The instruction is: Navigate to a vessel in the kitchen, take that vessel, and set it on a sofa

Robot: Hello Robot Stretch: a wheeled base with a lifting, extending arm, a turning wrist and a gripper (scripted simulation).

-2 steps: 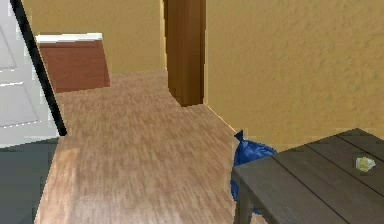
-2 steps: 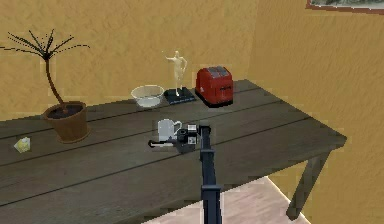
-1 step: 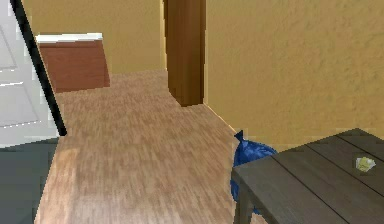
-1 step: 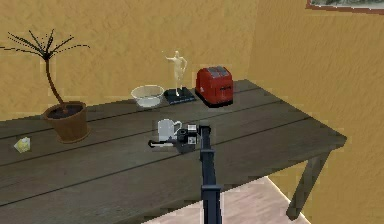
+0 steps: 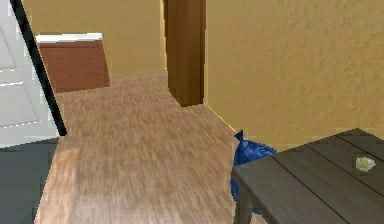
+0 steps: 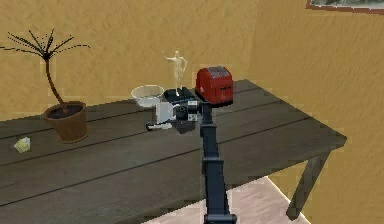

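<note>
A white bowl (image 6: 147, 95) stands on a dark wooden table (image 6: 260, 130) against the yellow wall in the arm side view. The dark arm rises from the bottom edge to the gripper (image 6: 157, 123), which lies just in front of the bowl and a little right of it. I cannot tell whether the gripper touches the bowl or holds anything. Right behind the gripper's body stand a small pale figurine (image 6: 177, 70) and a red boxy appliance (image 6: 214, 85).
A potted plant with bare twigs (image 6: 66, 120) and a small pale lump (image 6: 22, 145) sit on the table's left. The forward view has a wood-floored passage, the table's corner (image 5: 300, 180), a blue object (image 5: 250, 155) on the floor, a brown door frame (image 5: 185, 50), a reddish cabinet (image 5: 75, 62) and a white door (image 5: 20, 70).
</note>
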